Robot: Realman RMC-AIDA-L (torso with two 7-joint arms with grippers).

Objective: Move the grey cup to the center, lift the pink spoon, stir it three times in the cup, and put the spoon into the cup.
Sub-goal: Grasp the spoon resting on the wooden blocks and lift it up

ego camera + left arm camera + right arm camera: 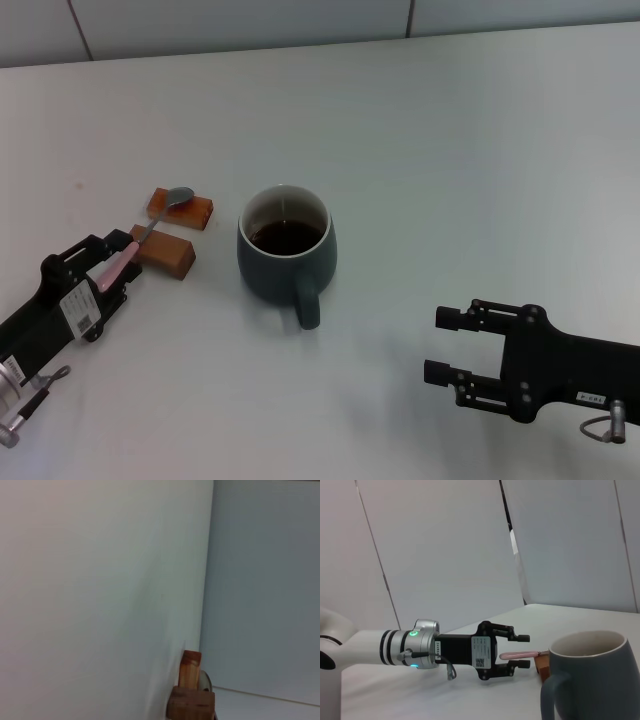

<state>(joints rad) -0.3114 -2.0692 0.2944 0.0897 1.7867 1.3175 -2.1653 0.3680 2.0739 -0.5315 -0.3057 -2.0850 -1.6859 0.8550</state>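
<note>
Open left end effector (118, 262) apparently straddles the pink spoon (150, 228)'s handle, ungripped.

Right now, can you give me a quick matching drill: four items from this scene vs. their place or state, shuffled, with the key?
Items:
1. grey cup
2. pink spoon
3. left end effector
4. right end effector

Place or state:
A. open and empty, on the handle side of the cup
B. open around a pink handle
C. holds dark liquid
D. lying across two wooden blocks

Pairs: 1-C, 2-D, 3-B, 4-A
</note>
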